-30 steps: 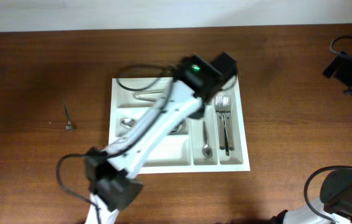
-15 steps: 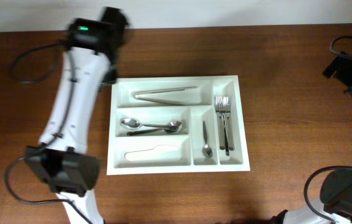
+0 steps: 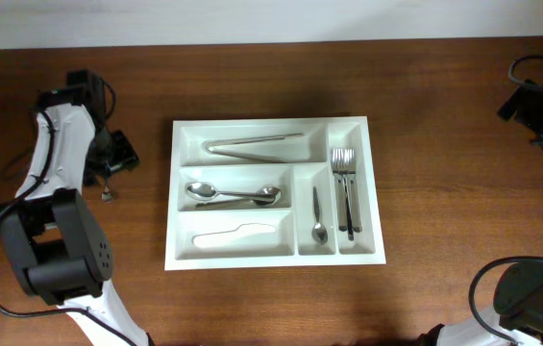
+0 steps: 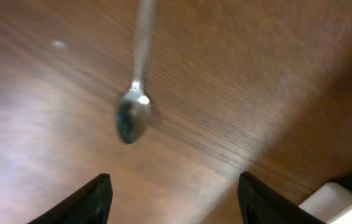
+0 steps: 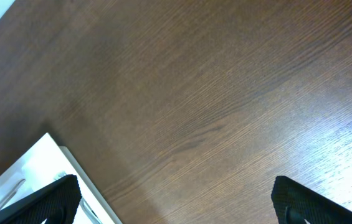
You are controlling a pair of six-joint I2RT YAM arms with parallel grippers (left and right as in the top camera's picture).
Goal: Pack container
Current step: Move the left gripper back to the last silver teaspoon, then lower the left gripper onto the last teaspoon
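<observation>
my left gripper [image 4: 172, 200], jaws spread and empty, has swung away from the cutlery tray [image 3: 252, 126], now well off to its right. it hangs over the loose teaspoon [image 4: 132, 118], just ahead of it: probably my next pick.

Overhead: fixed, straight down, far enough for the whole container [image 3: 285, 248] and the table [image 3: 444, 115] around it. Left wrist: close over the wood, tilted at a small spoon [image 4: 132, 118], container corner bottom right. Right wrist: oblique, container corner bottom left. Container shared by all three; spoon by overhead and left wrist
</observation>
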